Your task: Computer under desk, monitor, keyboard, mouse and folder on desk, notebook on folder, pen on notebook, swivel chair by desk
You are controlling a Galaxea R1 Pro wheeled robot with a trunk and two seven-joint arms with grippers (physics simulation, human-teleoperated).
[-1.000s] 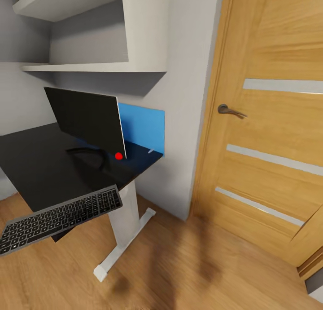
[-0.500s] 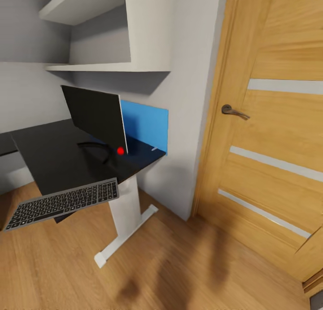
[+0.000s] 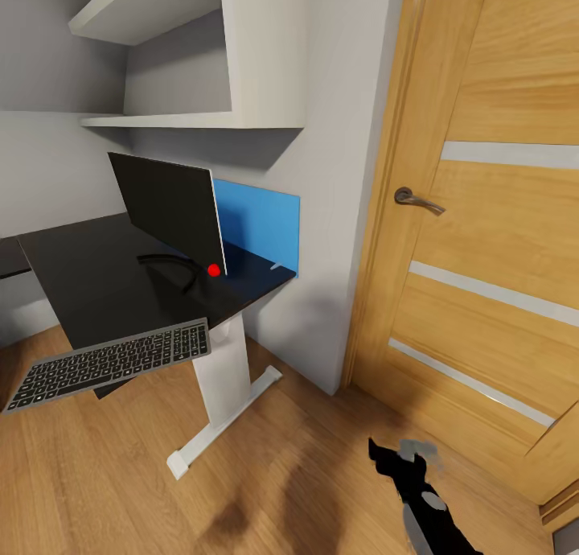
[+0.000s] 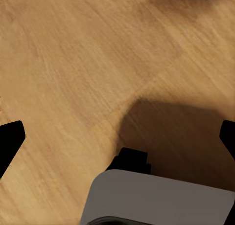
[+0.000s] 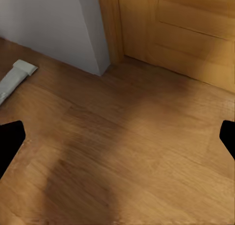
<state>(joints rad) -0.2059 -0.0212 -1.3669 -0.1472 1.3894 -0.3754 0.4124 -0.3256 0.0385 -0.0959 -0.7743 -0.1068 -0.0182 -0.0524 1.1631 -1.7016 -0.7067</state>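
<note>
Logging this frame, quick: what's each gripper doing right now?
Left gripper: open, holding nothing, above the wooden floor.
Right gripper: open, holding nothing, facing the floor near the door.

Home bedroom study corner: desk [image 3: 96,298], monitor [image 3: 169,209], wall shelves [image 3: 193,121], wooden door [image 3: 498,241].

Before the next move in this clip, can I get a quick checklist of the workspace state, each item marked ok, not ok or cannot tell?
1. Monitor on the desk: ok, it stands upright on the black top.
2. Keyboard on the desk next to the monitor: not ok, it overhangs the desk's front edge, mostly off the top.
3. Mouse, folder, notebook and pen placed: cannot tell.
4. Right gripper free: ok, open, nothing between its fingers, over the wooden floor.
5. Left gripper free: ok, open over bare floor.
6. Door beside the desk: ok, closed.
</note>
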